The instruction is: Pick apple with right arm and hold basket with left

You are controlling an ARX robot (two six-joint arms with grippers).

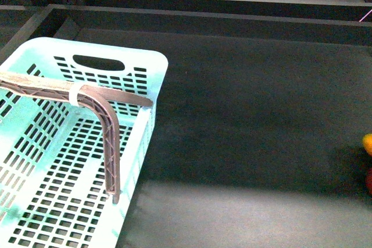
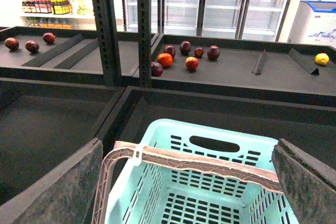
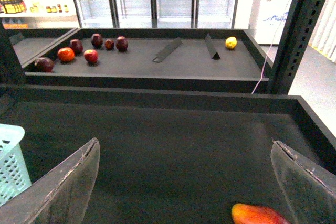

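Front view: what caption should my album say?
A latticed handle arches over the mint-green basket on a shelf.

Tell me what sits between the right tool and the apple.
Nothing visible does. The open right tool hangs over the dark shelf floor, and the apple lies close by on it, partly cut off by the frame.

basket [image 1: 152,62]: mint-green; slotted; upright on counter | apple [image 1: 369,180]: red; well right of basket | basket handle [image 1: 110,143]: latticed; bent over basket
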